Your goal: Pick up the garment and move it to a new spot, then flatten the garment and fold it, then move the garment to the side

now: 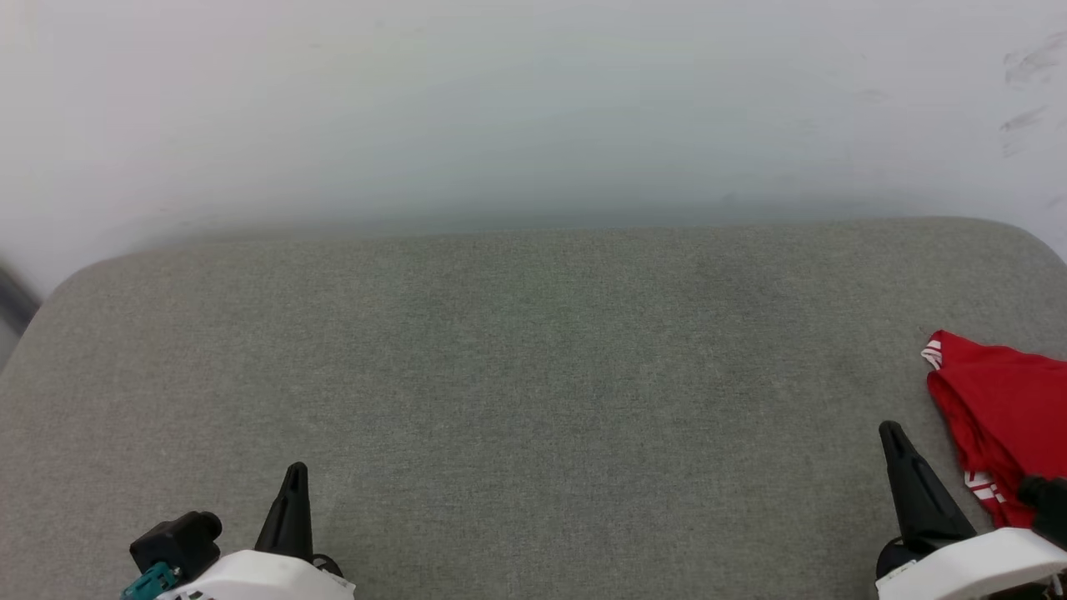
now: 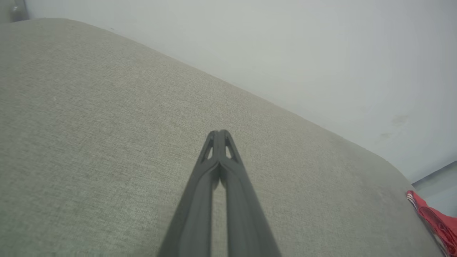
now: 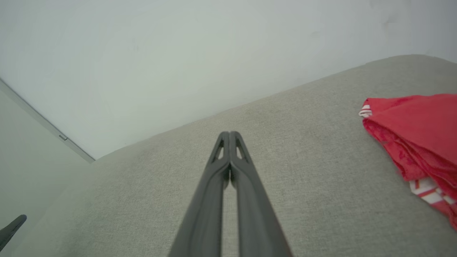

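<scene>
Garment [image 1: 1004, 417] lies bunched at the right edge of the grey pad [image 1: 533, 375], just beside the right gripper [image 1: 891, 430] and well apart from the left gripper [image 1: 294, 469]. Both grippers are clenched on nothing, fingers pressed together over bare pad. For a sound pick-up, the right gripper should open fully before it swings toward the red folds, then bite a thick fold rather than the striped trim, so the cloth lifts whole.

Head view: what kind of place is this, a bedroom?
Probably an indoor room, maybe a bedroom or a test room. A wide grey fabric pad, like a mattress, sits against a bare white wall, and a red garment lies crumpled near its right edge.
</scene>
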